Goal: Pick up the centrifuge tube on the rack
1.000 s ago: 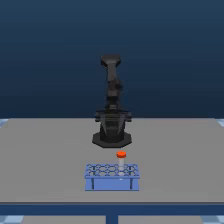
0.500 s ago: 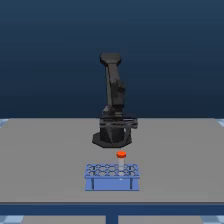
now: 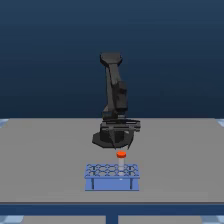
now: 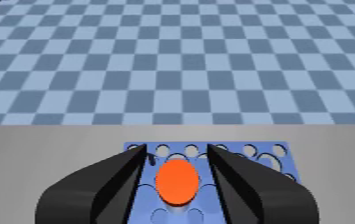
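The light-blue rack (image 3: 112, 176) stands on the grey table near its front edge. The centrifuge tube (image 3: 121, 155) stands upright in a hole at the rack's back row, toward the exterior view's right, and its orange-red cap shows above the grid. My gripper (image 3: 122, 146) hangs just above and behind that cap. In the wrist view the gripper (image 4: 179, 150) is open, its two dark fingers (image 4: 120, 175) flanking the orange cap (image 4: 177, 181) with narrow gaps on both sides. The tube's pale body shows below the cap. The rack (image 4: 264, 156) lies under the fingers.
The arm's black base (image 3: 107, 137) sits on the grey table (image 3: 40, 160) right behind the rack. A blue checkered floor (image 4: 177, 60) stretches beyond the table's edge in the wrist view.
The arm has leaned forward and brought the gripper down from near its base toward the orange cap. Rack and tube have not moved.
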Controlling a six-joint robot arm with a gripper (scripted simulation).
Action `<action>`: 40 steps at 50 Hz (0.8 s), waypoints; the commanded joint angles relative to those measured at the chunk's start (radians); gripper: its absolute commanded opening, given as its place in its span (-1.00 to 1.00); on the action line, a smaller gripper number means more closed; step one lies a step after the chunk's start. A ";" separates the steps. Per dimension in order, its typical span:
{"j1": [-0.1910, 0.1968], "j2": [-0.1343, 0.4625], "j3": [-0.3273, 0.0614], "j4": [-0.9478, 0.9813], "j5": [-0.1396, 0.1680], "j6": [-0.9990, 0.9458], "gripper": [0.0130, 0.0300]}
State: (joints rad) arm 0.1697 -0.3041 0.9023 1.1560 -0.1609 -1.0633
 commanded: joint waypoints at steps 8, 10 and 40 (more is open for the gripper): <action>0.002 0.006 0.002 -0.038 -0.003 0.036 1.00; 0.002 0.006 0.002 -0.038 -0.003 0.036 1.00; 0.000 0.026 0.027 -0.272 -0.030 0.274 1.00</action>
State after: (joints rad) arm 0.1697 -0.2796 0.9273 0.9038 -0.1834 -0.8213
